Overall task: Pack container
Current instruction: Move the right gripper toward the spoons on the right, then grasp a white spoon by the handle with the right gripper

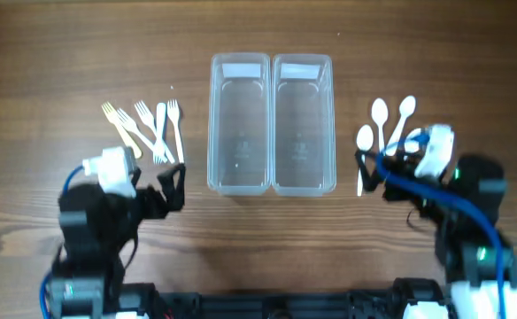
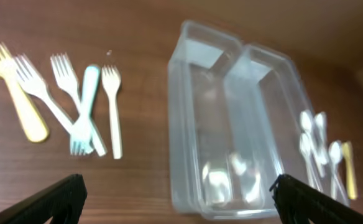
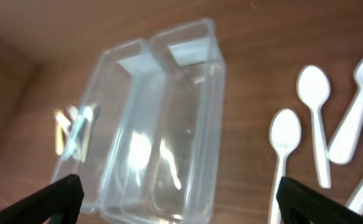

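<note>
Both containers (image 1: 239, 133) empty, centre of surface (image 1: 64, 53). Forks (image 1: 148, 128) left, spoons (image 1: 384, 124) right. Left claw (image 1: 173, 177), right claw (image 1: 374, 170) spread, holding nothing. Risk: crossed forks may snag, lift together; thin handles slip.

Brown wood-grain table (image 1: 64, 53)
</note>
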Controlling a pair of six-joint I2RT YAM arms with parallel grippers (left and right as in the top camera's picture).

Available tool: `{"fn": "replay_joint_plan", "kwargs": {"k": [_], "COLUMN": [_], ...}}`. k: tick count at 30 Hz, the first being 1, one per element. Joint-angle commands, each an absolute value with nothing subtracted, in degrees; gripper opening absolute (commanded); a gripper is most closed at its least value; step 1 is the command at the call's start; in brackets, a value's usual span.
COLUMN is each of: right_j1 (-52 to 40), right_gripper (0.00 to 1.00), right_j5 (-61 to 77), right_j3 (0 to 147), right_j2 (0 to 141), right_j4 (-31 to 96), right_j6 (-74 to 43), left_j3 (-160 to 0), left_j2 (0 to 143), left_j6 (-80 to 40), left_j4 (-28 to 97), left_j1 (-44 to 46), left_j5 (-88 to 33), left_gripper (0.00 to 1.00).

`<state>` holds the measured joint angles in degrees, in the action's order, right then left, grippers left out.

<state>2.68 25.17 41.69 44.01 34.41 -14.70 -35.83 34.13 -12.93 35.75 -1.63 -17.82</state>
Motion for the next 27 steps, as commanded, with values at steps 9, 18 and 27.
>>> {"fn": "replay_joint_plan", "kwargs": {"k": [9,18,27], "right_j1": [2.8,2.4,-0.1], "right_gripper": [1.0,1.0,0.6], "right_j5": [16.4,19.3,9.6], "right_j3": [67.6,67.1,67.1], "right_j2": [78.4,91.5,100.9], "right_j4": [51.8,53.2,52.8], "right_j6": [-6.0,-8.3,-16.2], "left_j3": [-51.1,-51.1,-51.1], "left_j2": [64.7,67.9,67.9], "left_j6": [-6.2,-6.2,-6.2], "left_j4": [42.9,45.6,46.2], "left_j1": [-1.8,-1.8,-1.8], "left_j5": [-7.3,-1.8,-1.6], "left_gripper": [1.0,1.0,1.0]}}
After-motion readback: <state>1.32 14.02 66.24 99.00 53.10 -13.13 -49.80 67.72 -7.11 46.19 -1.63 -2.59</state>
